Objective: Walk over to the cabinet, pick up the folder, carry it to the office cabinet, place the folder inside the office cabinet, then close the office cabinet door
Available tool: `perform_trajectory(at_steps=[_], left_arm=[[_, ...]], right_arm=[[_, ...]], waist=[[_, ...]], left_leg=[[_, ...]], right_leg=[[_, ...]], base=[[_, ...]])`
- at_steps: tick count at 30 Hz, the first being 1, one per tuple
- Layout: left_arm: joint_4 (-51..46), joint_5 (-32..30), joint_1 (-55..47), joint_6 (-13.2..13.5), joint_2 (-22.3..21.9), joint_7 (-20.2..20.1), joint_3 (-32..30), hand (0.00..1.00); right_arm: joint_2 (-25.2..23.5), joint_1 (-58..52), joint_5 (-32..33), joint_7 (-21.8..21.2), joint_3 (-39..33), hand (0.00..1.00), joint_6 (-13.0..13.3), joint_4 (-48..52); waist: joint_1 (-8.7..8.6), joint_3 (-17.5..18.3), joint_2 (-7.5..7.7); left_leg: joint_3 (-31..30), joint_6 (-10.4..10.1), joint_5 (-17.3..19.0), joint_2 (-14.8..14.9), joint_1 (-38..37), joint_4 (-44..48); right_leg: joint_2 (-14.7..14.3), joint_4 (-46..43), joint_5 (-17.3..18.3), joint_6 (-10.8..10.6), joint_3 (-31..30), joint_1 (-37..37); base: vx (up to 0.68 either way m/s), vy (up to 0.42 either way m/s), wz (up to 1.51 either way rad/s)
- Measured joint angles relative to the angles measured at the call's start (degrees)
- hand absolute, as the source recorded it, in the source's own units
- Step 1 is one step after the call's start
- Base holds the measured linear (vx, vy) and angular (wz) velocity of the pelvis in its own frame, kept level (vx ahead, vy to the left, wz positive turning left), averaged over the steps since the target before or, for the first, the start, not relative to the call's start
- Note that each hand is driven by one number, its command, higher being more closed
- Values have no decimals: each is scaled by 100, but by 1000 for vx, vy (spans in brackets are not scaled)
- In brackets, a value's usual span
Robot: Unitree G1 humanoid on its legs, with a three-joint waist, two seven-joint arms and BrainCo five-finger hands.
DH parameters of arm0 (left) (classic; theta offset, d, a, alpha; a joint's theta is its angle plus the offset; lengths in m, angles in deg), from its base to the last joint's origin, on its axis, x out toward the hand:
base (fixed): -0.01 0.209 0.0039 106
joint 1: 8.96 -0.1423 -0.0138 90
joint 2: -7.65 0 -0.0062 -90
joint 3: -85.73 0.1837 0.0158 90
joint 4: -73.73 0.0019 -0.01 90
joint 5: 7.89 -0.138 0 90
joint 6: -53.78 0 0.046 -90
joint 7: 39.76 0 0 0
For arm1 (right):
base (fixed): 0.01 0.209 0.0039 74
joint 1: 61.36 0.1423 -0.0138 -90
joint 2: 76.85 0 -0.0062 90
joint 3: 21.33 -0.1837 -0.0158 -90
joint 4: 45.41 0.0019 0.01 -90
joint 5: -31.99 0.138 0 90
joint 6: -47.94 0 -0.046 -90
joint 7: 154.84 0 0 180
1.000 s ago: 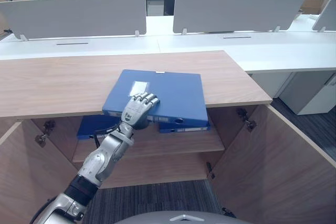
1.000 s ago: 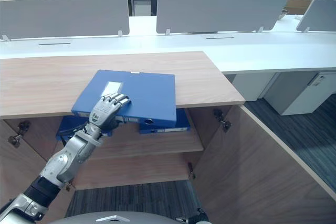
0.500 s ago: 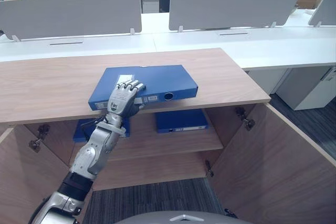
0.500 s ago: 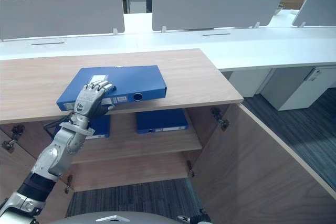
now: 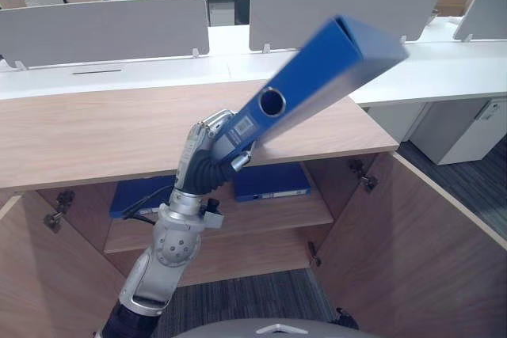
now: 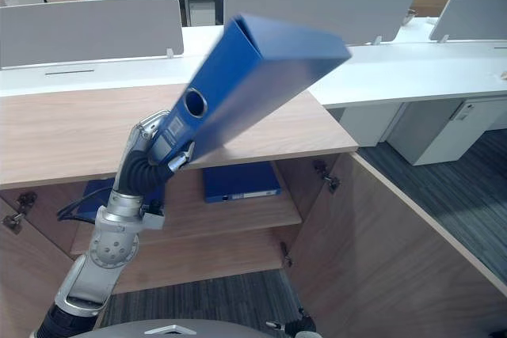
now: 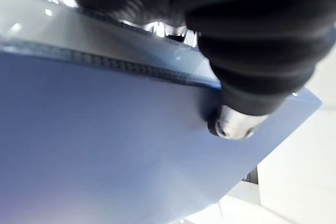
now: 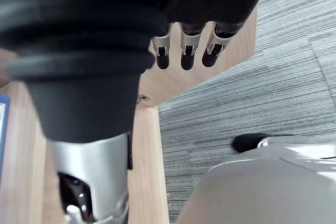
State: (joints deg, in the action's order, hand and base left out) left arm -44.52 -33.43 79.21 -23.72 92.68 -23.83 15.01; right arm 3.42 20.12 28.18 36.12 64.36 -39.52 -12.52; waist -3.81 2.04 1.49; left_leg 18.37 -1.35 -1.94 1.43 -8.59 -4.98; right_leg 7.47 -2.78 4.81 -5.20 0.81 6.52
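Note:
My left hand (image 5: 207,145) is shut on the spine end of a blue folder (image 5: 329,69) and holds it in the air above the front edge of the wooden cabinet top (image 5: 79,132). The folder tilts steeply, its far end pointing up and to the right. Its round spine hole (image 5: 272,102) faces me. In the left wrist view the folder's blue face (image 7: 105,150) lies against the hand. My right hand (image 8: 184,51) hangs low over the carpet beside an open cabinet door, fingers relaxed and holding nothing.
Below the top, the cabinet stands with both doors open, the right door (image 5: 432,227) swung out toward me. Two more blue folders (image 5: 273,182) (image 5: 136,195) lie on its inner shelf. White desks with grey dividers (image 5: 111,29) stand behind.
The folder lay flat on the cabinet top under my left hand; now it is lifted off, its far end swung up to the right. The arm has risen with it.

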Motion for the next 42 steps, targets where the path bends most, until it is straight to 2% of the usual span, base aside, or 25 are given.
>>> perform_trajectory(at_steps=[4, 9, 11, 18, 25, 32, 36, 39, 42], left_arm=[[-259, 600, -185, -1, -121, 93, -66, 100], [-558, 1203, -565, 17, -436, 350, -335, 100], [-613, 1480, -802, 17, -541, 461, -488, 100], [-632, 1809, -1439, 19, -669, 483, -601, 100], [-569, 1906, -1775, 18, -810, 449, -715, 100], [-228, 1927, -1743, 11, -837, 321, -820, 100], [-191, 1967, -1661, 10, -823, 242, -856, 100], [-189, 2046, -1444, 18, -805, 200, -899, 100], [-129, 2100, -1292, 47, -751, 83, -965, 100]], right_arm=[[-68, -213, 4, 55, 145, 0, 122, 793], [-381, -537, 196, 133, 127, 0, 274, 2125], [-543, -726, 395, 188, 107, 0, 457, 2916], [-982, -1231, 1054, 197, 70, 0, 907, 5037], [-1029, -1413, 1128, 218, 76, 0, 1272, 7081], [-980, -1157, 1005, 394, 107, 0, 1408, 8055], [-891, -535, 995, 437, 152, 0, 1485, 8112], [-729, -88, 995, 408, 268, 0, 1489, 8111], [-563, 235, 1000, 275, 429, 0, 1491, 8094]], waist=[[0, 54, 16], [31, 51, 23], [26, 48, 25], [-18, 38, 63], [-46, 14, 75], [-54, -62, 132], [-23, -91, 162], [43, -171, 240], [59, -172, 257]], left_leg=[[26, 43, -51, -37, 46, 1], [30, 60, -76, -43, 49, 0], [39, 26, -60, -42, 65, 0], [79, 16, -68, -46, 155, 0], [212, 11, -32, -45, 151, 1], [231, 11, -29, -53, 153, 3], [253, 11, -29, -57, 161, 4], [253, 13, -30, -67, 176, 4], [230, 28, -33, -83, 219, 5]], right_leg=[[8, -37, -65, -91, -15, -76], [11, -41, -82, -75, -18, -82], [12, -47, -85, -66, -24, -109], [12, -101, -96, -66, -70, -255], [7, -134, -101, -74, -178, -344], [10, -150, -124, -108, -205, -377], [9, -154, -152, -125, -247, -408], [14, -143, -171, -134, -261, -420], [23, -108, -203, -144, -261, -433]], base=[[-46, -1, -3], [-48, -3, 0], [-49, -3, -2], [-9, 1, -3], [4, 3, -9], [-4, 1, -2], [-14, 2, -5], [0, 0, 0], [10, 5, 4]])
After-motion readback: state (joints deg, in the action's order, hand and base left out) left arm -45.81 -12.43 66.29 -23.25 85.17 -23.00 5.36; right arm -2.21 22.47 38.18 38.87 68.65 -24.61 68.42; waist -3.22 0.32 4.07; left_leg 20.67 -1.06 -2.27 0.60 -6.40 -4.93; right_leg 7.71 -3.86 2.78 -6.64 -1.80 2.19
